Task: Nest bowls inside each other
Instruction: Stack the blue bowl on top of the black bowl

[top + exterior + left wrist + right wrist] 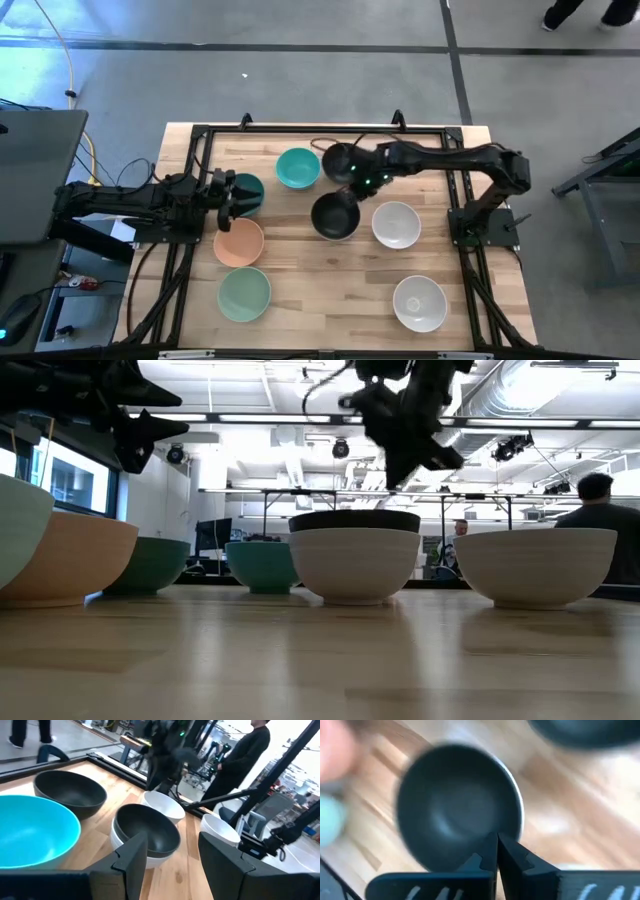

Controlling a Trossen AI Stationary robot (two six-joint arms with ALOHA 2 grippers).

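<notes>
High view: right gripper, clenched and empty, hangs just above black bowl nested in white; second black bowl beside. Left gripper released, farther.

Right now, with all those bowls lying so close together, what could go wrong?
The right gripper, shut and empty, hangs just above the black bowl nested in a white bowl; coming down, it might knock that pair askew. The open left gripper sits over the dark green bowl, beside the peach bowl, and could nudge either.
</notes>
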